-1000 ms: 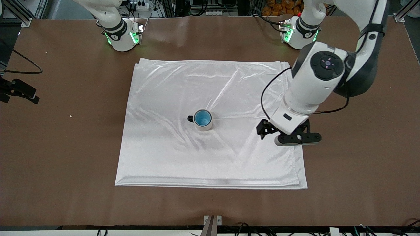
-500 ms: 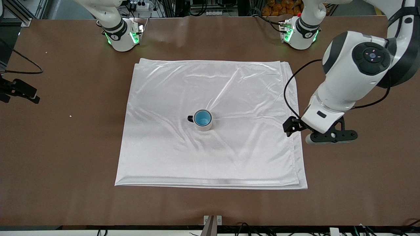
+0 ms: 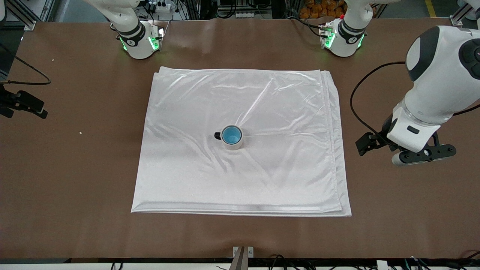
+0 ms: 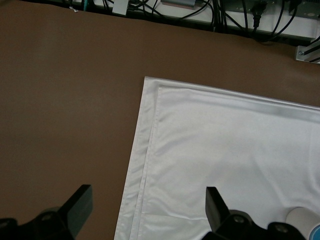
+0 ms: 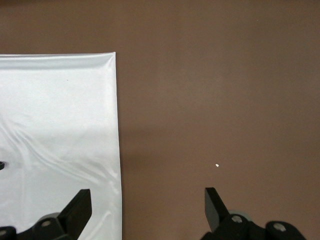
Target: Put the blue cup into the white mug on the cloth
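Glossy white shells on both arms, with dark grey bands at the joints. Left arm point(image 3: 435, 93): bulky white wrist housing, a dark grey oval cap at its 1 o'clock edge, a small dark slot on the white block below. Black cable point(image 3: 362, 93) looping out at 9 o'clock of that housing. Black camera bracket and a black bar with a pale round end under the wrist. Round white bases point(image 3: 140, 41), green lights glowing at their rims, black collar rings. Black, blocky, square-tipped fingers point(image 4: 80, 205) in both wrist views.
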Motion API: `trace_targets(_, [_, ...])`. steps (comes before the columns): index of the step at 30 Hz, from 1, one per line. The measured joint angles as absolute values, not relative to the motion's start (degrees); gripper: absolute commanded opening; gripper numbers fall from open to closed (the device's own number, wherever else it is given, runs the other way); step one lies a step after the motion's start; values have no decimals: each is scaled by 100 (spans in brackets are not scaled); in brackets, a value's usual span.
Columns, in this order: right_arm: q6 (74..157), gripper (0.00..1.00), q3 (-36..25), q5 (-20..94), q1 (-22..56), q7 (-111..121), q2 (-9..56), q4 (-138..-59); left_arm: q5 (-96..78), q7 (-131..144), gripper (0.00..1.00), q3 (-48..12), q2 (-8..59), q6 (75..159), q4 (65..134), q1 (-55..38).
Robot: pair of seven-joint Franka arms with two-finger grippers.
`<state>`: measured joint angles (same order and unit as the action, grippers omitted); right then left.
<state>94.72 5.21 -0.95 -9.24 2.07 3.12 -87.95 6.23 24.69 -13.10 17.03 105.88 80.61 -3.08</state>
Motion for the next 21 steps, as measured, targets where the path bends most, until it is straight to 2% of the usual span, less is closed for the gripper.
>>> trace_targets(7, [9469,100,317,-95,-714,204,312,-8795,623,2378,100,-1252,1594,10495,8062,-356])
trace_targets(21, [9460,100,224,-95,-691,204,314,-8795,315,1374,100,-494,1306,10104,8078,-539])
